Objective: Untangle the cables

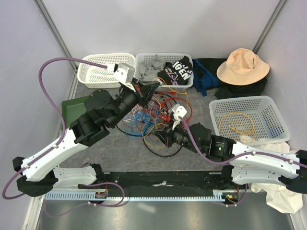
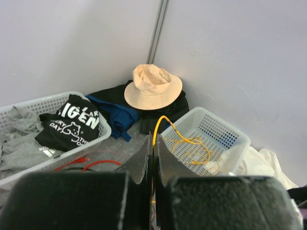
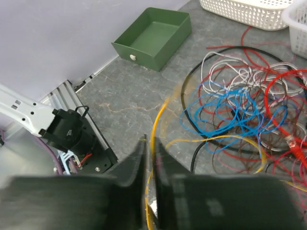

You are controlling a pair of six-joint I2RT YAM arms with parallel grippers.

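Note:
The cables lie in a loose tangle of red, blue, white, black and yellow strands mid-table. My left gripper hangs over the tangle's far side. In the left wrist view its jaws are shut on a yellow cable that rises between the fingertips. My right gripper is at the tangle's near edge. Its jaws are closed to a thin gap around a yellow cable, which is blurred. Whether both hold the same strand I cannot tell.
A white basket at the right holds a coiled yellow cable. Two white baskets stand at the back, one empty, one with clothes. A green tray lies left. A hat and dark clothes lie back right, a white cloth near right.

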